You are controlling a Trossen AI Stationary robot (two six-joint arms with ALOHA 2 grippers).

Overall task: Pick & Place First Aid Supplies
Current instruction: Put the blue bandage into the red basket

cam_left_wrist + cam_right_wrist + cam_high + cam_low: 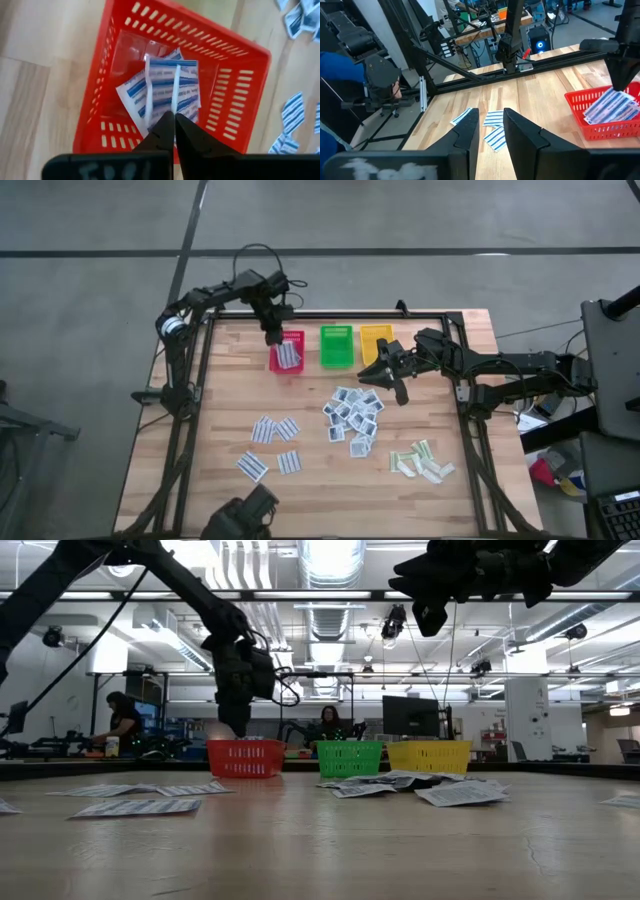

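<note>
Your left hand (274, 332), fingers together, hangs over the red plastic basket (287, 364) at upper centre-left; oblong white blue-striped packets (170, 92) lie in it directly below. Your right hand (392, 380), fingers apart, hovers empty above the wooden table (330, 470).

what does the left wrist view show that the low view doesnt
Only the left wrist view shows the inside of the red basket: blue-striped white packets lying there, with the left gripper right above them, its fingers almost together. One packet stands on edge just at the fingertips; whether it is pinched I cannot tell.

Only the low view shows the green basket and yellow basket, the right gripper raised high, and people in the room behind.

Both show the red basket, the left arm over it, and loose packets on the wooden table.
</note>
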